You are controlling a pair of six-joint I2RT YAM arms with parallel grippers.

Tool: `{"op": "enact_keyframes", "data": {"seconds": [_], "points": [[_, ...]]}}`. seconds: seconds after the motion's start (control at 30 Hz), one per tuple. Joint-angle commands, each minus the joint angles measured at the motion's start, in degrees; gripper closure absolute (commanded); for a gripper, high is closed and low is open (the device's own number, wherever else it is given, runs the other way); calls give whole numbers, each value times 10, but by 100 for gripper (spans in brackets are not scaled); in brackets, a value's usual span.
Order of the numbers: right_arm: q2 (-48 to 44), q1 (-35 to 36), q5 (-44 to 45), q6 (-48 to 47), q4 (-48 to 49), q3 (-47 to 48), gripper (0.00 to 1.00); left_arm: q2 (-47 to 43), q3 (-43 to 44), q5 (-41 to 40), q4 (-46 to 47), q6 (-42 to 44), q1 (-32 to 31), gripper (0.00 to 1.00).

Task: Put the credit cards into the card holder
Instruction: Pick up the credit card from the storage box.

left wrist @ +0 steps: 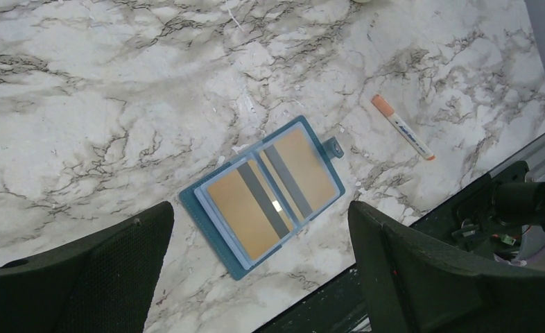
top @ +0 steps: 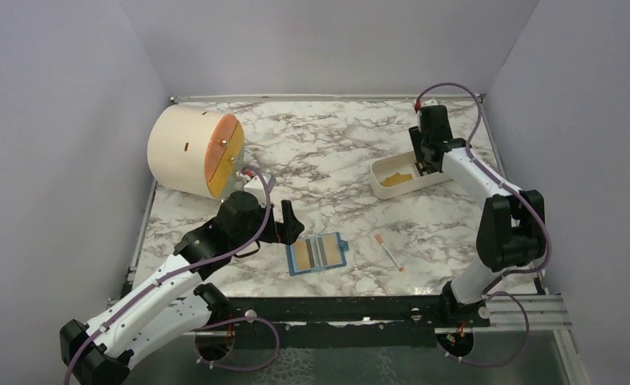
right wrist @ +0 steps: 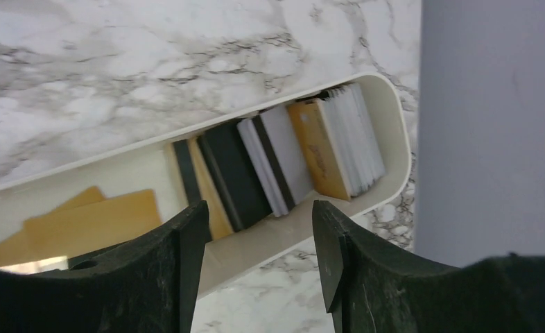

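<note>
- The card holder (top: 317,253) is lying open and flat on the marble table (top: 328,136), at the lower centre of the top view, with its snap tab pointing right.
- Two gold cards (left wrist: 245,211) with dark stripes are sitting in its halves, one on each side of the fold.
- The left gripper (top: 289,222) is hovering just at the holder's upper left, fingers (left wrist: 117,263) spread wide and gripping nothing.
- In the left wrist view the holder is showing in the gap between the two fingers, mid-frame, on the table beyond them and touching neither.
- The right gripper (top: 418,164) is hanging over the right end of the white tray (top: 376,171), at the upper right of the top view, with its fingers parted and nothing pinched.
- In the right wrist view, a row of credit cards (right wrist: 277,159), black, grey, gold and white, is leaning on edge in the tray, just above the fingertips in the frame and apart from them.
- More gold cards (right wrist: 96,218) are lying flat at the lower left.
- A white pen-like stick (top: 389,251) is lying right of the holder, apart from it.
</note>
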Motion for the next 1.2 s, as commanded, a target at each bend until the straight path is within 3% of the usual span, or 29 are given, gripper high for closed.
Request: {"op": "enact_keyframes", "data": {"seconds": [0.0,0.4,1.17], "points": [[34,-48,-2,-79,25,34,43,-20,8,-20,-9,18,-1,1],[151,-115,-17,-167,38,107,44,-23,12,-60,-25,2,-2,1],[188,-150,-36,-191,51,100,61,-32,11,-81,-30,-2,-1,1]]}}
